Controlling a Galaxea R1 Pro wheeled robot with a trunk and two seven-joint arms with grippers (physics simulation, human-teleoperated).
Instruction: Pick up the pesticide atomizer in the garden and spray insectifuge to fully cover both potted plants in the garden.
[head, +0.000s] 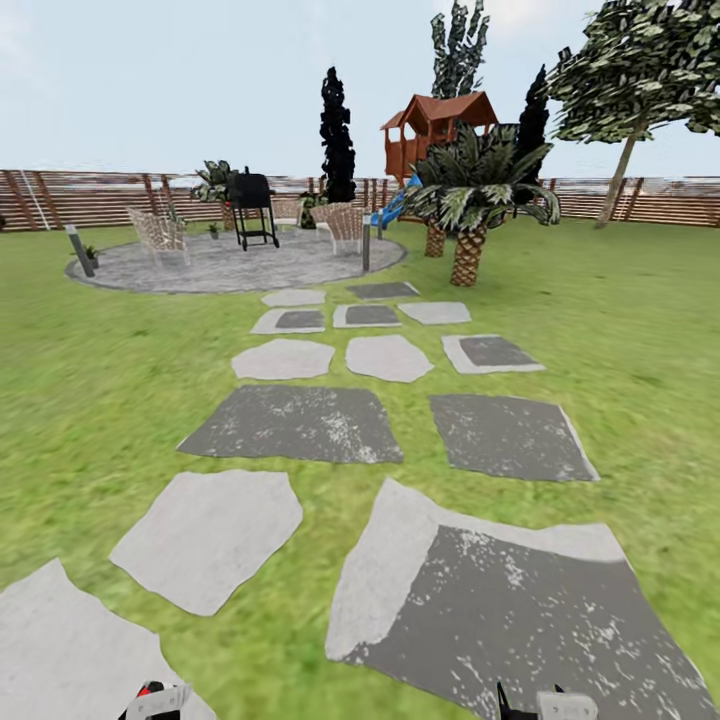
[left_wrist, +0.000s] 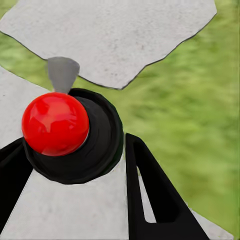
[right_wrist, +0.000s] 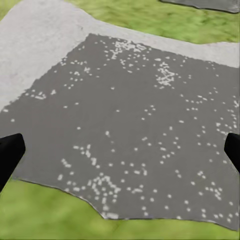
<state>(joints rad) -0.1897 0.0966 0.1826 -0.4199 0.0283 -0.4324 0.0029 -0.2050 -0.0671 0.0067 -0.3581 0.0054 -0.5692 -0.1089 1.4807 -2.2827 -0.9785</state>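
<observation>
Head view: green lawn (head: 90, 400) crossed by grey stepping slabs (head: 290, 423) leading to a round grey mottled stone patio (head: 240, 265), brown slatted wooden fence (head: 90, 197) behind.
Patio: wicker chairs (head: 158, 235), a black grill (head: 252, 208), small potted greenery too distant to identify.
Pesticide atomizer: held in the left tool.
Left tool (left_wrist: 75, 195): black fingers either side of a red ball on a black mount; holding the pesticide atomizer; I cannot tell its spread.
Right tool (right_wrist: 120, 150): fingers spread wide, empty, over a dark speckled slab (right_wrist: 135, 125).
Progress: robot on approach; pickup done, spraying both plants remains, by my judgement.
</observation>
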